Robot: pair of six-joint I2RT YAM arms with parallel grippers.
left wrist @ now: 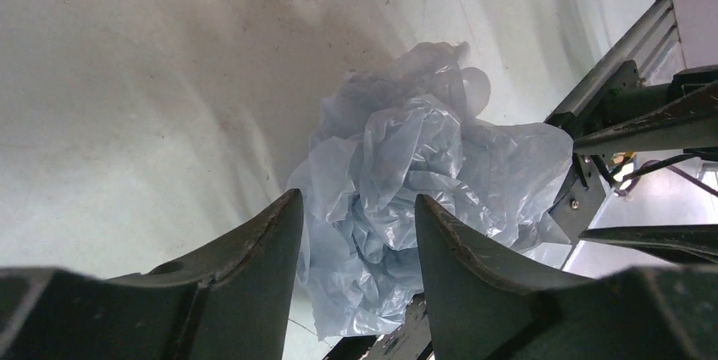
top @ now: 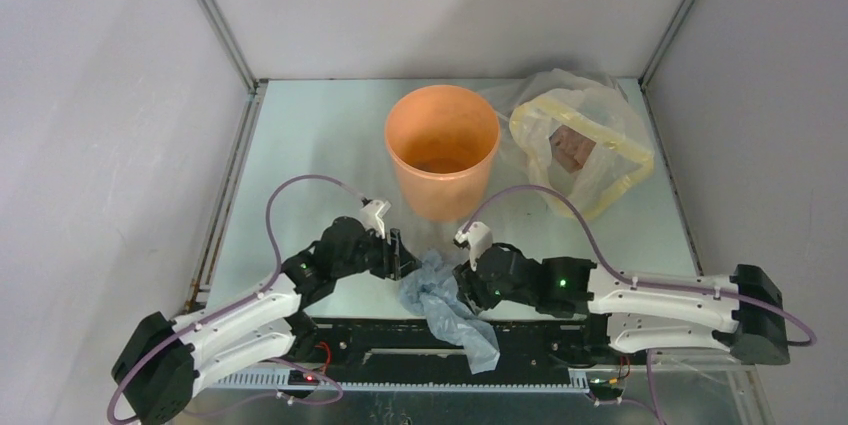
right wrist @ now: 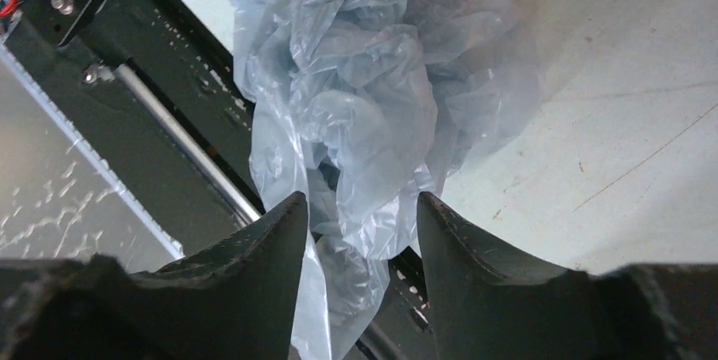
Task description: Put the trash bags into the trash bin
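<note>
One trash bin (top: 440,190) upright | trash bag (top: 447,305) outside, near edge of table (top: 300,145)

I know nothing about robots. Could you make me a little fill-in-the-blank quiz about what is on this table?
1. The round bucket is coloured ____.
2. The crumpled bag lying between the left pincer and the right pincer is pale ____.
3. In the overhead view, the clear-and-yellow bundle sits to the bucket's ____.

Missing words: orange; blue; right.
</note>
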